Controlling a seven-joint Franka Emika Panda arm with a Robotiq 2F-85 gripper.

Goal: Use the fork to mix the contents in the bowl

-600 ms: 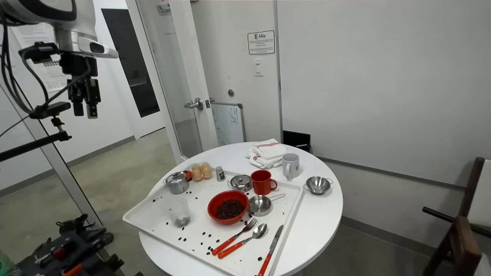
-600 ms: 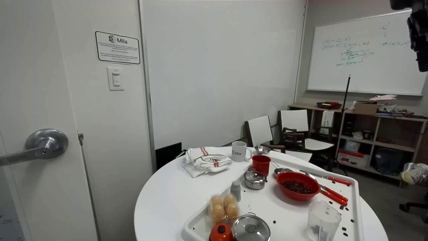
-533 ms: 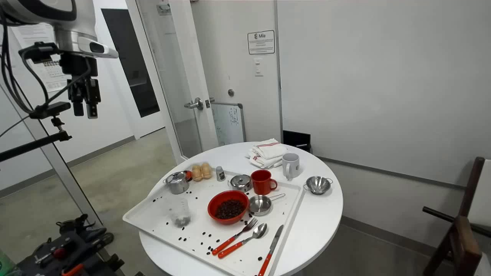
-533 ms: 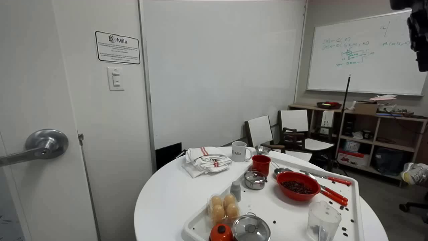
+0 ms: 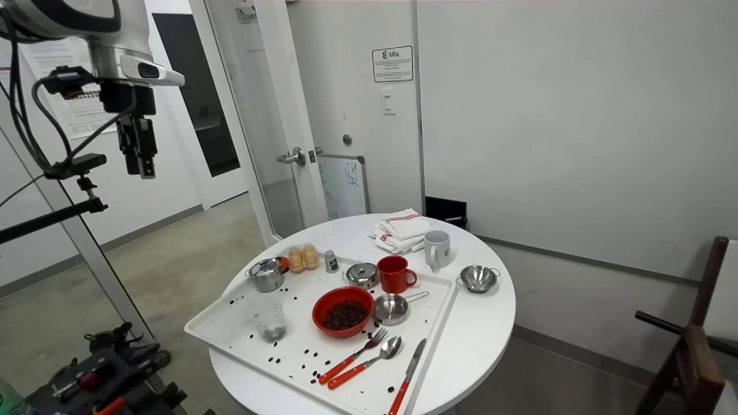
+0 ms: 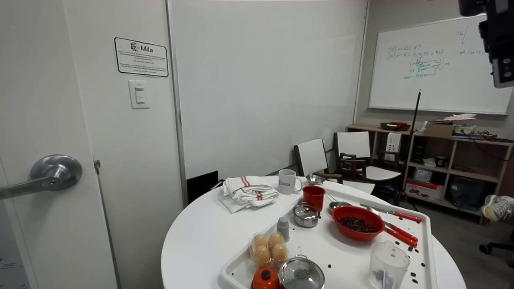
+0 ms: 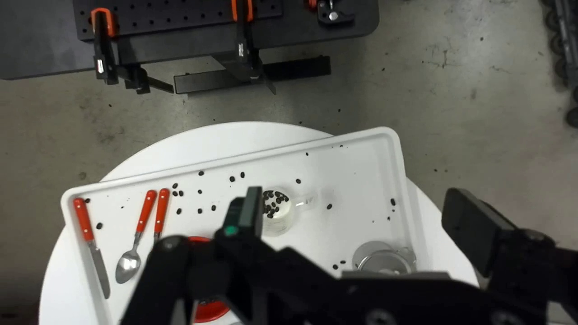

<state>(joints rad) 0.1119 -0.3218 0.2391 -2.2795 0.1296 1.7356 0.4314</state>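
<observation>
In an exterior view, the black two-finger gripper (image 5: 141, 175) hangs well apart from the round white table (image 5: 473, 346). On the rectangular white tray (image 5: 295, 320), the round red bowl (image 5: 343, 294) holds the dark bean-like contents (image 5: 346, 315); the red-handled metal fork (image 5: 351, 358) lies just beside the bowl. In an exterior view, I observe the bowl upright near the cylindrical red mug (image 6: 313, 198). In the wrist view, the jaws stand wide apart, released; the gripper partly covers the bowl and fork.
</observation>
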